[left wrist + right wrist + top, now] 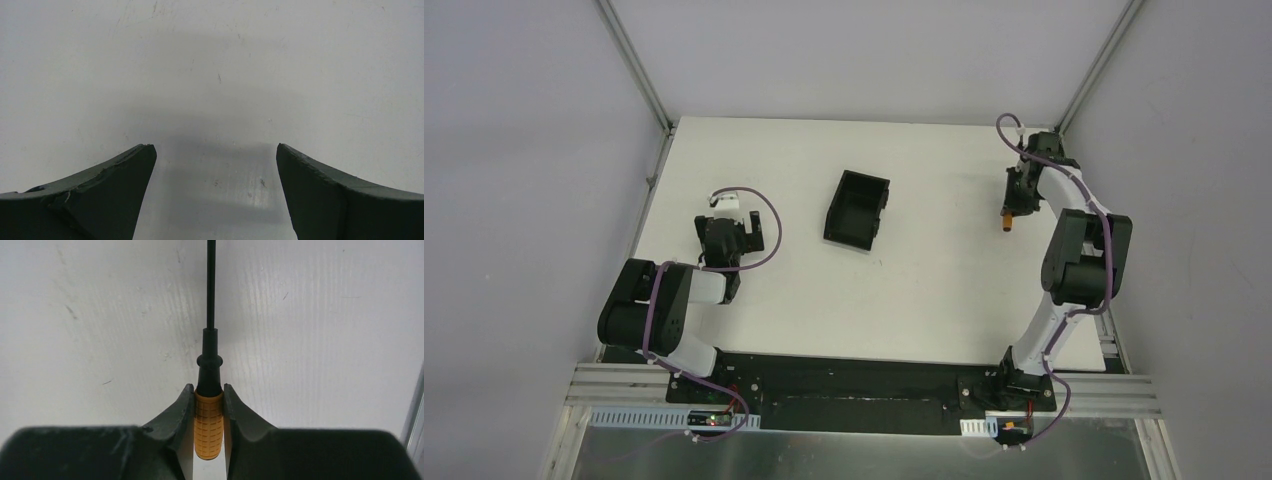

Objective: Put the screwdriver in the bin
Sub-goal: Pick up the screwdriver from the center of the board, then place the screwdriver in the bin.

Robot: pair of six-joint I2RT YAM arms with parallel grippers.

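Observation:
The screwdriver (208, 422) has a short ribbed orange handle and a thin black shaft that runs up out of the right wrist view. My right gripper (208, 390) is shut on the orange handle, one finger on each side. From above, the orange handle end (1008, 216) shows just below the right gripper (1016, 196) at the table's far right. The bin (857, 209), black and open-topped, stands near the middle of the table, well left of that gripper. My left gripper (215, 152) is open over bare table, nothing between its fingers; from above the left gripper (724, 236) sits at the left.
Grey walls and metal corner posts (1079, 80) close in the white table (944, 290). The right arm's elbow (1084, 255) rises beside the right edge. A metal rail (416, 415) shows at the right of the right wrist view.

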